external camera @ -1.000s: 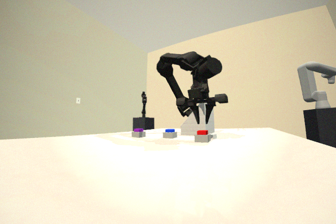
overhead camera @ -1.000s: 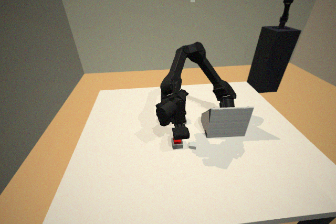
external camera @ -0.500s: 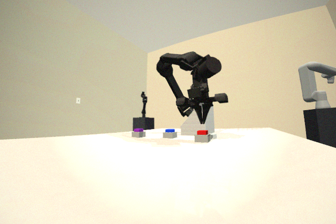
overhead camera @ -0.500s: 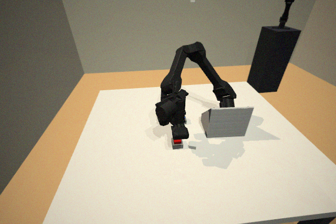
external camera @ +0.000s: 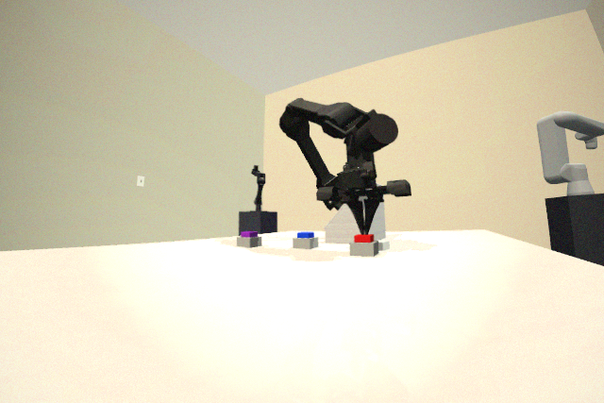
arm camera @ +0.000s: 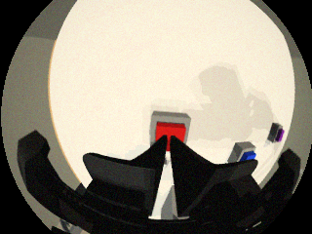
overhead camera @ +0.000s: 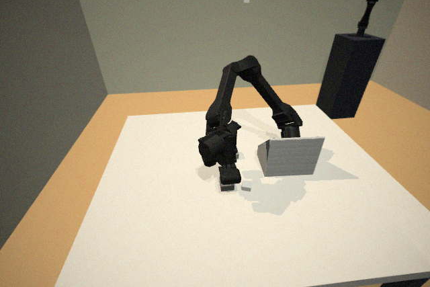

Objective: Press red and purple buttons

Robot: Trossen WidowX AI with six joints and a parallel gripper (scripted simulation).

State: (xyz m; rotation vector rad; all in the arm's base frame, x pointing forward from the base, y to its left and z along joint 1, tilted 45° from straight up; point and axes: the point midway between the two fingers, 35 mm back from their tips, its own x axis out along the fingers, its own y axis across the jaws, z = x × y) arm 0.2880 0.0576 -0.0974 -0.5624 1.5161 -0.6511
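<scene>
My gripper [external camera: 364, 233] [arm camera: 168, 138] is shut and empty, pointing down, with its fingertips at the top of the red button [external camera: 363, 238] [arm camera: 171, 130]. I cannot tell whether they touch it. The red cap stands above its grey base [overhead camera: 227, 188] [external camera: 363, 248]; in the top view the gripper hides the cap. The purple button [external camera: 249, 234] [arm camera: 280, 136] stands well away, at the left in the exterior view and at the far right in the wrist view. Its cap is raised on a grey base.
The blue button [external camera: 306, 234] [arm camera: 249, 156] stands between the red and purple ones. A small white block [overhead camera: 246, 185] [external camera: 384, 245] lies close beside the red button's base. A large grey wedge [overhead camera: 291, 156] [external camera: 336, 228] stands near the arm's base.
</scene>
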